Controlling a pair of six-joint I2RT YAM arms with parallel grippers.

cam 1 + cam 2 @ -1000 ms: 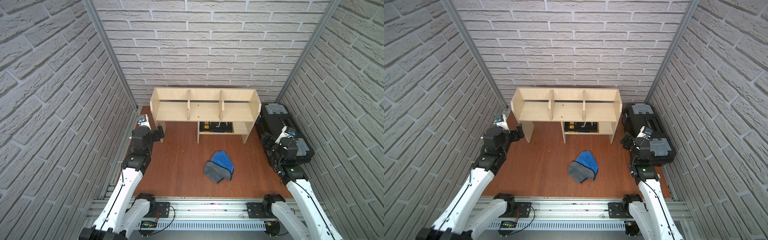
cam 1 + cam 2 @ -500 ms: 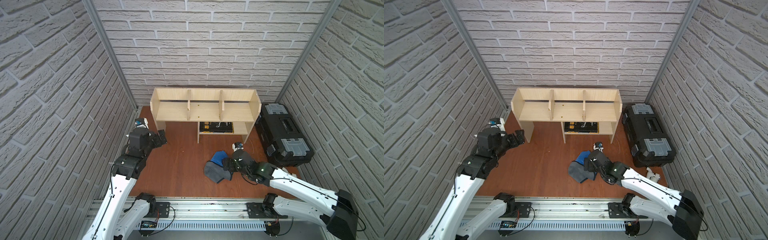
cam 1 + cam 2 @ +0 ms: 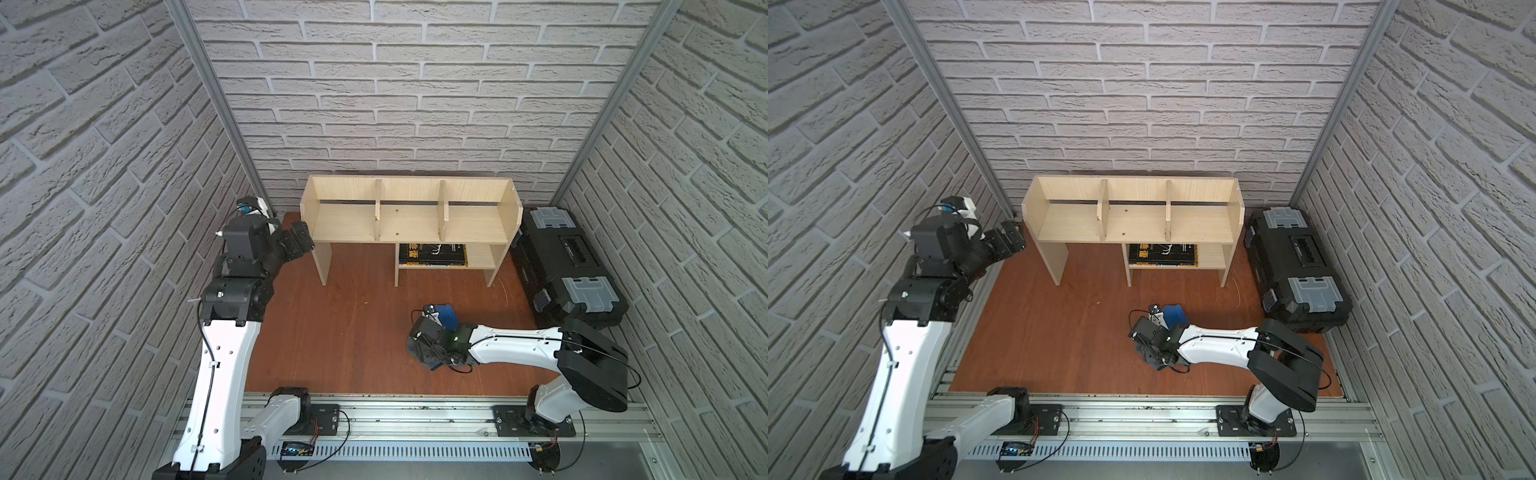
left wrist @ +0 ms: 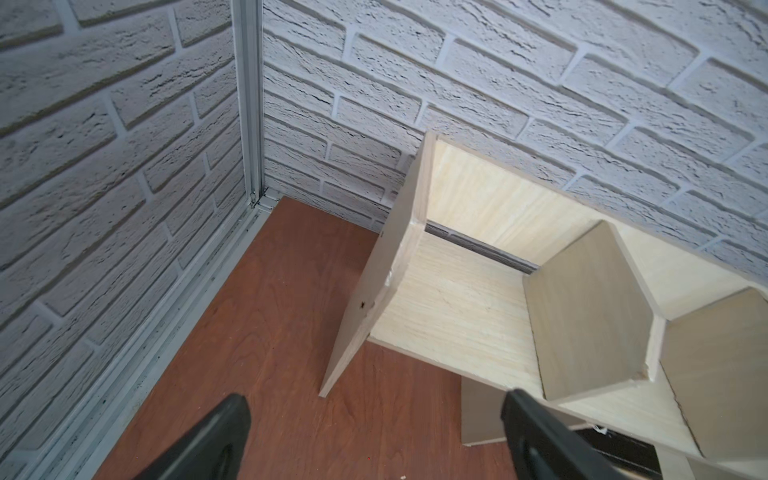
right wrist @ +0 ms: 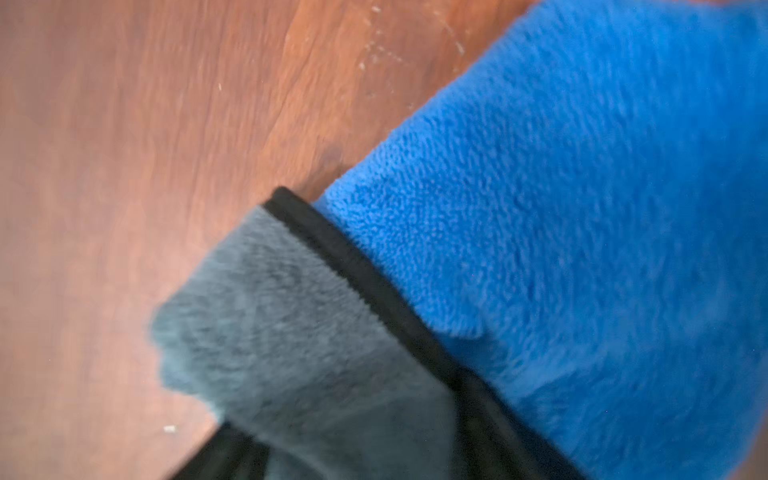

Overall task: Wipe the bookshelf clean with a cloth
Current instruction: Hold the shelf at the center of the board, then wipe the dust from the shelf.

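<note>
While down on the cloth (image 3: 449,316), hid right fingers; could not tell their state.
Held left fingers (image 4: 216,436) spread wide beside the bookshelf (image 3: 409,226).

Pale grey brick walls (image 3: 415,104) close in three sides, joined at the back corners by slim metal posts (image 3: 216,104). The evenly lit floor (image 3: 353,332) is reddish-brown wood. A black toolbox (image 3: 569,266) sits by the right wall, and a metal rail (image 3: 415,419) edges the front.

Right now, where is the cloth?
In both top views the cloth lies on the brown table, in front of the bookshelf, toward the robot's right side, partly under the right arm.
</note>
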